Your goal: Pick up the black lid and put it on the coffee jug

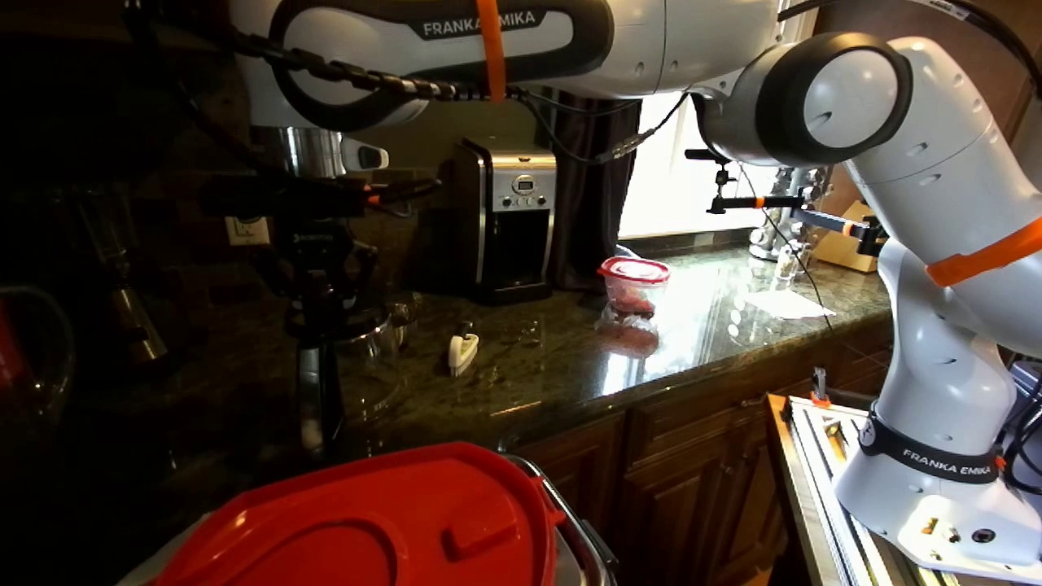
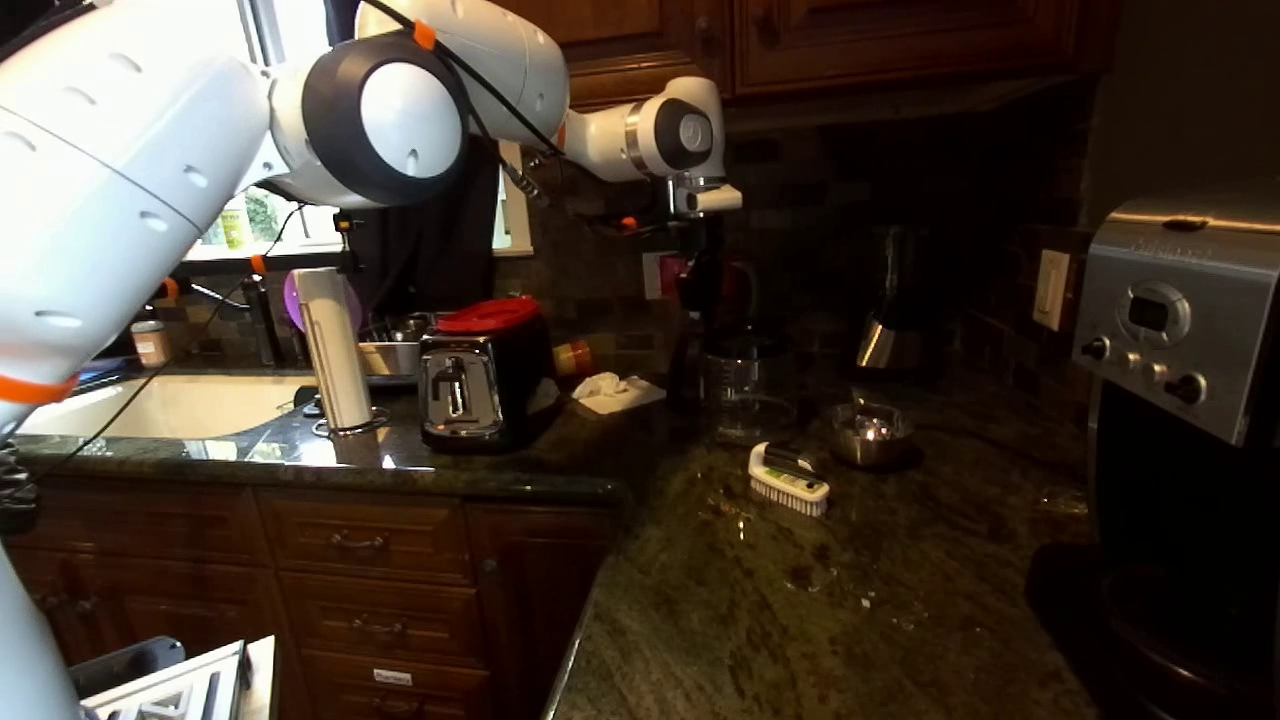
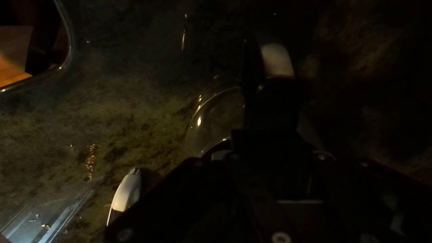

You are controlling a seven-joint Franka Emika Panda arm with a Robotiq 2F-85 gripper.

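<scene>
One claw [image 1: 323,305] is pressed together, too dark to tell if on the black lid; in both exterior views the coffee jug [image 2: 750,392] stands to its lower right.

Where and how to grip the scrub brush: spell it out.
Take the scrub brush by its raised handle, probably best from straight above, closing across the narrow width: it rests bristles down, so the handle lies uppermost.

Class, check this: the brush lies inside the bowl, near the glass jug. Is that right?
Not quite. The brush isn't inside the bowl; it lies on the counter beside it, as an exterior view shows. Near the jug is correct.
</scene>
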